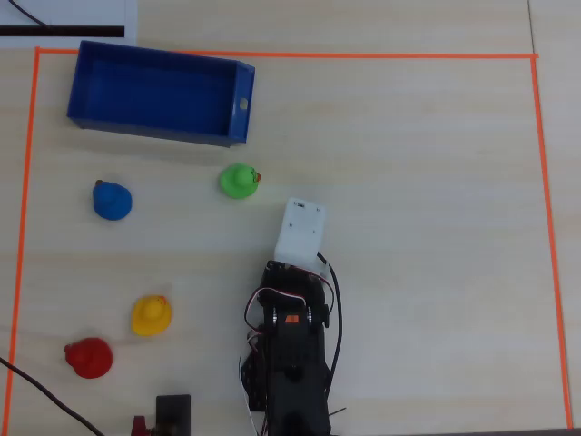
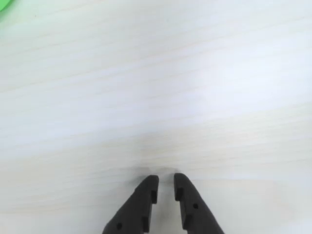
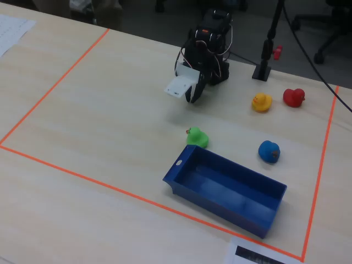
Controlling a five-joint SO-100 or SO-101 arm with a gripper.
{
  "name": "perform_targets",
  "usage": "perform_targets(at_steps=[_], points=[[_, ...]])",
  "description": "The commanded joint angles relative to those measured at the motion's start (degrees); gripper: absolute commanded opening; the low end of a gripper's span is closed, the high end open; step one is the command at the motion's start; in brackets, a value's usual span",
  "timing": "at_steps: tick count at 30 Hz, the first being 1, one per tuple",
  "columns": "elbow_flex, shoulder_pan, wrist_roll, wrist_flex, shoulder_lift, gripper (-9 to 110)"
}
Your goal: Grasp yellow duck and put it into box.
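The yellow duck [image 1: 151, 315] sits on the wooden table at the lower left of the overhead view, and at the right of the fixed view [image 3: 262, 102]. The blue box [image 1: 150, 95] lies empty at the upper left, its holed end wall facing right; it lies at the front of the fixed view [image 3: 220, 192]. My gripper [image 2: 165, 181] hangs low over bare table, its jaws almost together with nothing between them. In the overhead view a white camera mount [image 1: 300, 231] hides it. It is well to the right of the yellow duck there. In the fixed view the gripper [image 3: 195, 96] points down.
A green duck [image 1: 239, 181] sits just below the box's holed end, a blue duck [image 1: 112, 200] left of it, and a red duck [image 1: 89, 357] beside the yellow one. Orange tape [image 1: 363, 55] frames the work area. A black stand base [image 1: 172, 411] sits left of the arm's base.
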Motion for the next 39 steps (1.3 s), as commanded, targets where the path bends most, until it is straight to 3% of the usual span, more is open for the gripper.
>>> perform_targets(at_steps=[1, 24, 26, 31, 39], points=[[-0.44, 0.35, 0.62, 1.41, -0.09, 1], [-0.44, -1.23, -0.7, 0.97, -0.09, 0], [-1.41, -1.14, -0.35, -1.67, -0.7, 4], [-17.67, 0.79, 0.62, -7.91, -17.93, 18], [-49.48, -2.99, 2.02, 1.32, -42.63, 31]])
